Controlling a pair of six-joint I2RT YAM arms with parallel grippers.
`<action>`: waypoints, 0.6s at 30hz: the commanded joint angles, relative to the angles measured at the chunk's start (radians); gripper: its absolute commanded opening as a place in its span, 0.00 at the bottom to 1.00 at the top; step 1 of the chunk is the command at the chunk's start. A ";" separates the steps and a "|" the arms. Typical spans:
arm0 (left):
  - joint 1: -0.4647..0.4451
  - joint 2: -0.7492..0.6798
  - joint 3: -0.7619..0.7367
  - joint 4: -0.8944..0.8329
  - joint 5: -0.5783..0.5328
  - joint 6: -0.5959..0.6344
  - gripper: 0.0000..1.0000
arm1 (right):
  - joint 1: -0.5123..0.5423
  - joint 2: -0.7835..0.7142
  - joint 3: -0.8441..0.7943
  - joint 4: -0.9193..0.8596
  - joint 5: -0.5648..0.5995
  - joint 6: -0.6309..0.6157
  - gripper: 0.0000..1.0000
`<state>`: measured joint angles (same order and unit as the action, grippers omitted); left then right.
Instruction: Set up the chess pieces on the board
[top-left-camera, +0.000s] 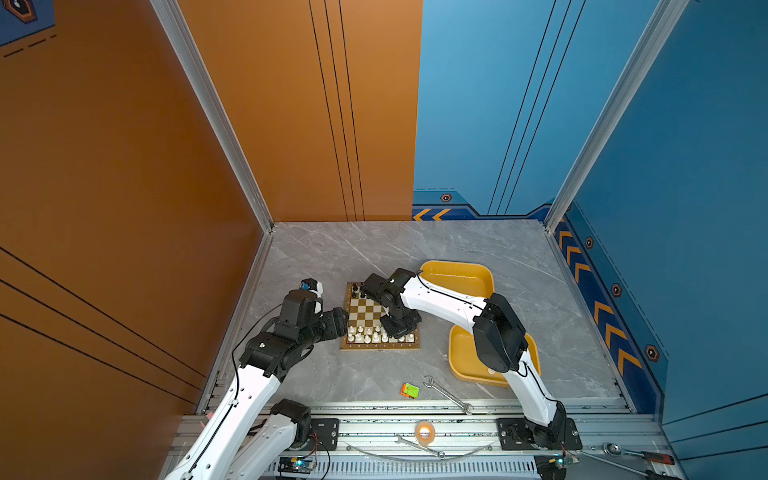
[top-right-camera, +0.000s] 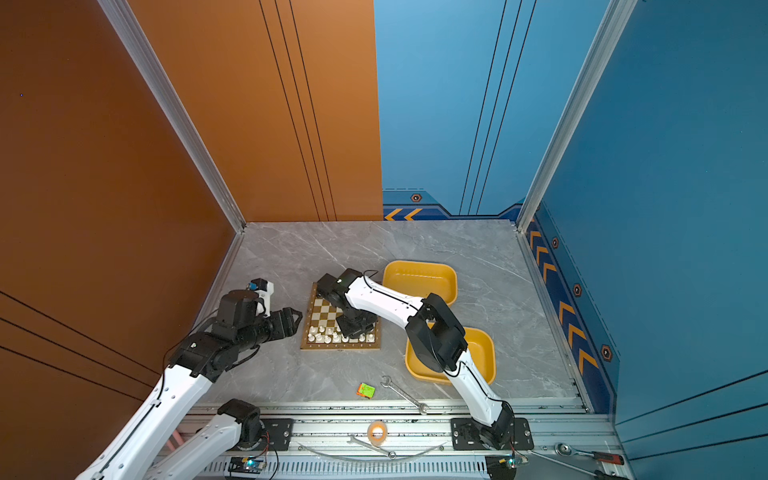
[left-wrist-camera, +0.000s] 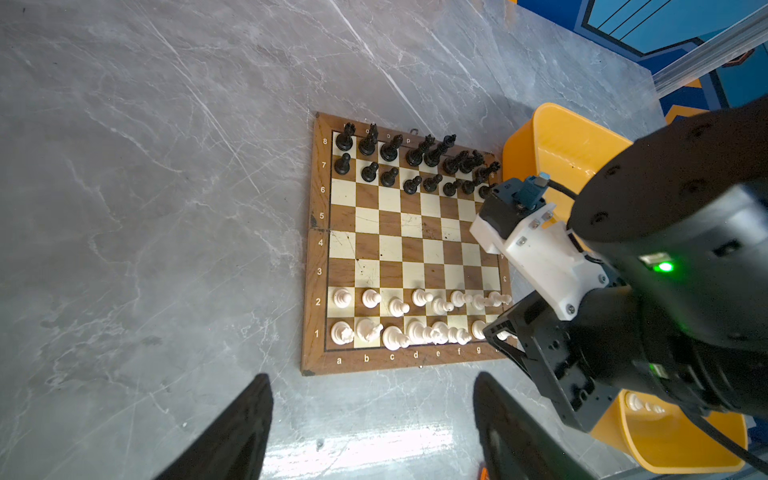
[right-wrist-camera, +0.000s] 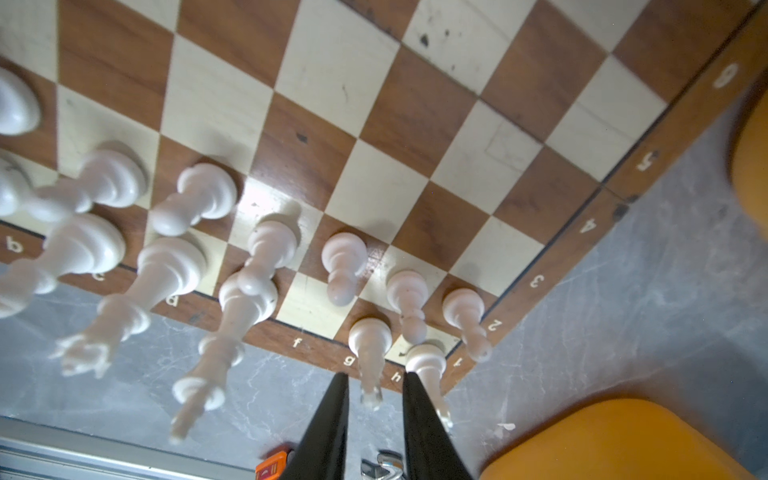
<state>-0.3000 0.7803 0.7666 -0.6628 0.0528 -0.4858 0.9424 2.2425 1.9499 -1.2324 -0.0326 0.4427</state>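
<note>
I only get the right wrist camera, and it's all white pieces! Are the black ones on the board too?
Observer: Yes. The left wrist view shows black chess pieces in two rows on the board, ranks 7 and 8.
Operator: Where's the other gripper?
Observer: The left gripper hangs open over the table beside the board, holding nothing.
Operator: Any pieces left over?
Observer: A white piece lies in the nearer yellow tray.
</note>
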 joint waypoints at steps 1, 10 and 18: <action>0.010 -0.001 -0.007 0.014 0.015 0.018 0.77 | -0.004 -0.052 0.041 -0.053 -0.002 0.002 0.30; 0.012 0.042 0.003 0.070 0.032 0.027 0.79 | -0.035 -0.160 0.110 -0.104 0.100 0.021 0.44; -0.041 0.236 0.079 0.218 0.087 0.045 0.80 | -0.183 -0.485 -0.377 -0.048 0.229 0.127 0.44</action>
<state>-0.3149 0.9657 0.7940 -0.5346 0.0998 -0.4671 0.8047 1.8229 1.7180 -1.2598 0.1223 0.4957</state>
